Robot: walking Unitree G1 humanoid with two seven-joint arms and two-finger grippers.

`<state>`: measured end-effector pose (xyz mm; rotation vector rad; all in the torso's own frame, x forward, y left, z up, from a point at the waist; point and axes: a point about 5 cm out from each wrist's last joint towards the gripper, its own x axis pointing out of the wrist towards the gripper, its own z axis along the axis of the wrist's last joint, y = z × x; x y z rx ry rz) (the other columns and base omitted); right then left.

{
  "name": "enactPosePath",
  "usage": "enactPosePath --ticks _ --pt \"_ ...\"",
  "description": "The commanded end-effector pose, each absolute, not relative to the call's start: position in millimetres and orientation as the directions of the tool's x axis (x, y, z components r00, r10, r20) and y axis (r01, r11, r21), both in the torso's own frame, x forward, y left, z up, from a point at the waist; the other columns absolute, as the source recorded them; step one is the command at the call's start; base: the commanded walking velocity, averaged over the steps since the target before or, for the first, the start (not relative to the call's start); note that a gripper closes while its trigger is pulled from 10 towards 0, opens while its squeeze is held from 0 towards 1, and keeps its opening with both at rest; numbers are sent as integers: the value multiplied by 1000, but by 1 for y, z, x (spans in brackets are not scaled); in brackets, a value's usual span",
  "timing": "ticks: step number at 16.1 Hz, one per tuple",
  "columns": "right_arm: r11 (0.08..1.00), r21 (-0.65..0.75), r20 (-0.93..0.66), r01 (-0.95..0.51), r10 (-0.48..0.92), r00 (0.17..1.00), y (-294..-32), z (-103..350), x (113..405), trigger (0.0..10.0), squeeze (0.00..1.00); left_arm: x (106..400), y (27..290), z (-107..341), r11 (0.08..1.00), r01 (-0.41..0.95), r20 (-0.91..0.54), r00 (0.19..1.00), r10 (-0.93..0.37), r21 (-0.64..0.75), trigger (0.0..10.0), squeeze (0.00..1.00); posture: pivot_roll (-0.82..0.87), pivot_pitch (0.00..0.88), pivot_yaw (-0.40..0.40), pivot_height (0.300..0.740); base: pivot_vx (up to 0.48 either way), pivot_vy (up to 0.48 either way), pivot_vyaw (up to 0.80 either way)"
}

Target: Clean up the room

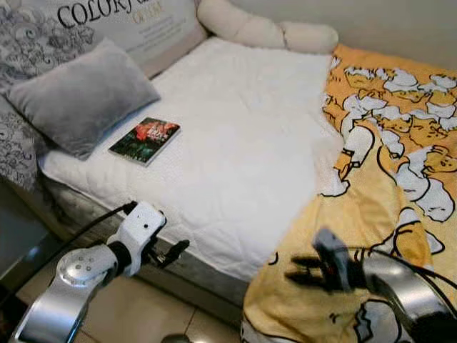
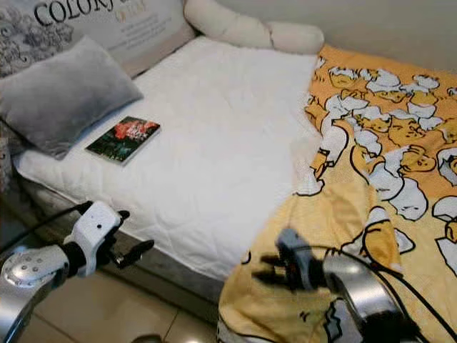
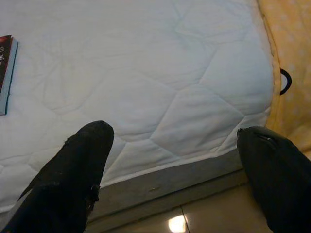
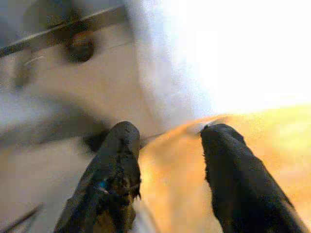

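A yellow blanket (image 1: pixel 385 164) printed with white ducks covers the right side of the bed and hangs over its front edge. A book (image 1: pixel 145 139) with a dark red and green cover lies on the white mattress (image 1: pixel 243 136), beside a grey pillow (image 1: pixel 80 96). My right gripper (image 1: pixel 303 271) is blurred, open, just in front of the hanging blanket edge (image 4: pixel 194 145). My left gripper (image 1: pixel 175 251) is open and hovers at the mattress's front edge, holding nothing.
A cream bolster (image 1: pixel 264 30) lies along the back wall. A large printed cushion (image 1: pixel 136 25) leans at the head end. The tiled floor (image 1: pixel 136 314) lies below the grey bed base (image 3: pixel 165 182).
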<state>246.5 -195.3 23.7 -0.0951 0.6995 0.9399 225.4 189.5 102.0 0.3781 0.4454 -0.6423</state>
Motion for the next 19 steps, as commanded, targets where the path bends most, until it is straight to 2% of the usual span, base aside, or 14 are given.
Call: enactPosePath --ticks 1,2,3,4,9,10,11,14,15,16,17,19 --pt "704 141 -585 -697 627 515 -191 31 265 10000 1000 228 187 106 731 649 -491 718 -494 214 10000 0 138 0 3 740 0 0 0" --pt "789 120 -583 -603 547 600 -185 32 279 10000 1000 229 185 107 730 650 -487 718 -497 213 10000 0 139 0 5 740 0 0 0" --pt "822 115 -583 -558 511 632 -183 31 286 10000 1000 230 184 107 729 651 -485 718 -500 212 10000 0 139 0 5 740 0 0 0" --pt "901 69 -585 -429 385 714 -178 27 301 10000 1000 230 182 108 725 656 -481 715 -507 211 10000 0 147 0 3 740 0 0 0" --pt "976 -43 -662 -212 131 738 -174 11 309 10000 1000 233 179 112 717 664 -477 711 -517 212 10000 0 167 0 3 740 0 0 0" --pt "981 -85 -685 -175 70 726 -177 8 309 10000 0 233 180 113 715 666 -477 709 -518 214 10000 0 173 0 0 740 0 0 0" --pt "982 -100 -692 -161 48 720 -179 6 308 10000 0 234 180 113 713 667 -478 708 -519 214 10000 0 173 0 -1 740 0 0 0" --pt "983 -61 -768 -173 65 637 -179 -13 290 10000 0 236 181 113 700 682 -484 695 -531 212 10000 0 169 0 6 740 0 0 0" --pt "984 -48 -769 -173 74 635 -178 -14 289 6980 0 236 181 113 699 683 -483 694 -534 209 10000 0 168 0 5 740 0 0 0" --pt "982 -44 -762 -186 87 641 -177 -14 289 1294 0 236 180 114 699 684 -482 694 -536 207 10000 0 169 0 4 740 0 0 0" --pt "980 -44 -766 -192 90 636 -177 -16 288 0 0 237 179 114 700 684 -479 693 -538 204 10000 0 168 0 4 740 0 0 0" --pt "980 -46 -770 -194 89 631 -177 -17 286 0 0 237 178 114 699 687 -477 691 -543 200 10000 0 165 0 5 740 0 0 0"
